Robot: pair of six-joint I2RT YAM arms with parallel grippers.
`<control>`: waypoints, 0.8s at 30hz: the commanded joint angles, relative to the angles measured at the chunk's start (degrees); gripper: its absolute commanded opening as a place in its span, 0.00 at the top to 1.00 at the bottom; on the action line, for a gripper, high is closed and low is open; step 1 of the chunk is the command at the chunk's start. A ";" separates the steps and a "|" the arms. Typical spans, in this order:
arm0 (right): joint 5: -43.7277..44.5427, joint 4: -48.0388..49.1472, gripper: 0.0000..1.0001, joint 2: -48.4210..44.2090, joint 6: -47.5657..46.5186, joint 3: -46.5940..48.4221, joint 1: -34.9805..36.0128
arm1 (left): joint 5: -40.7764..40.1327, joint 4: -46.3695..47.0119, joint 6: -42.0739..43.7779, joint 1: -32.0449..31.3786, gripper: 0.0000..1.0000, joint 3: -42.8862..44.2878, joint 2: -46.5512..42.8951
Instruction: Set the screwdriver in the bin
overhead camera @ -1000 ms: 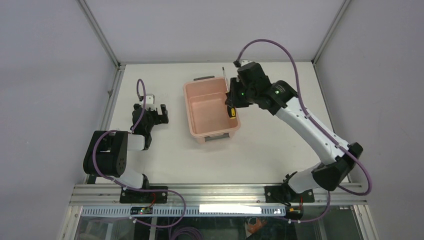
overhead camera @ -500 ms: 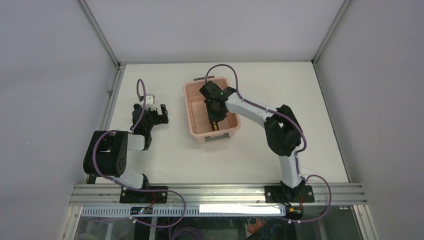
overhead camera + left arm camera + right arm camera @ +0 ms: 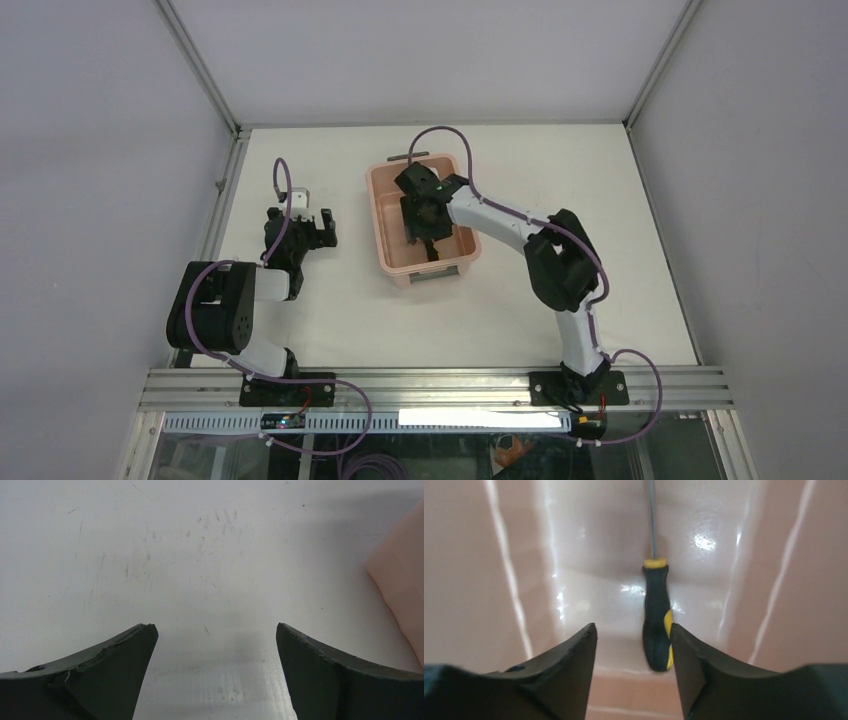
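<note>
The salmon-pink bin [image 3: 379, 226] stands at the table's middle. My right gripper [image 3: 424, 226] is down inside it, open. In the right wrist view the jaws [image 3: 633, 630] stand apart over the bin's glossy floor [image 3: 589, 555]. The screwdriver [image 3: 656, 620] lies on that floor, its black-and-yellow handle close against the inside of the right finger [image 3: 689, 650] and its thin shaft pointing away. Nothing pinches it. From above the arm hides all but the end of its handle. My left gripper [image 3: 310, 228] rests open and empty on the table left of the bin; its wrist view [image 3: 214, 627] shows scratched tabletop and part of the bin.
The bin's corner shows at the right edge of the left wrist view [image 3: 405, 590]. A grey handle clip [image 3: 432, 277] sits on the bin's near end. A metal frame rail [image 3: 215, 215] runs along the table's left side. The bin's walls [image 3: 474, 580] close in on both sides of the right gripper.
My right arm swung from above the bin's right rim down into the bin. Its jaws have opened and the screwdriver now lies loose on the floor. The left arm has not moved.
</note>
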 commanded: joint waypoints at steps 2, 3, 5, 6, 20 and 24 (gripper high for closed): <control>2.94 -2.19 0.34 -13.46 -4.63 5.56 0.46 | 0.76 1.50 -1.08 -0.36 0.01 -0.05 -1.70; 3.27 -2.83 0.29 -15.10 -5.40 5.57 0.16 | 0.75 1.50 -1.08 -0.35 0.01 -0.05 -1.68; 3.29 -4.22 0.20 -18.42 -6.82 4.93 -1.14 | 0.76 1.50 -1.08 -0.40 0.01 -0.05 -1.66; 3.22 -4.58 0.16 -20.27 -7.56 4.08 -2.04 | 0.76 1.50 -1.08 -0.44 0.01 -0.05 -1.67; 14.12 -5.32 0.01 -43.11 -13.09 -16.31 -34.94 | 0.77 1.50 -1.08 -0.37 0.01 -0.05 -1.65; 19.23 -5.82 0.01 -46.56 -11.29 -17.48 -38.24 | 0.78 1.50 -1.08 -0.40 0.01 -0.05 -1.66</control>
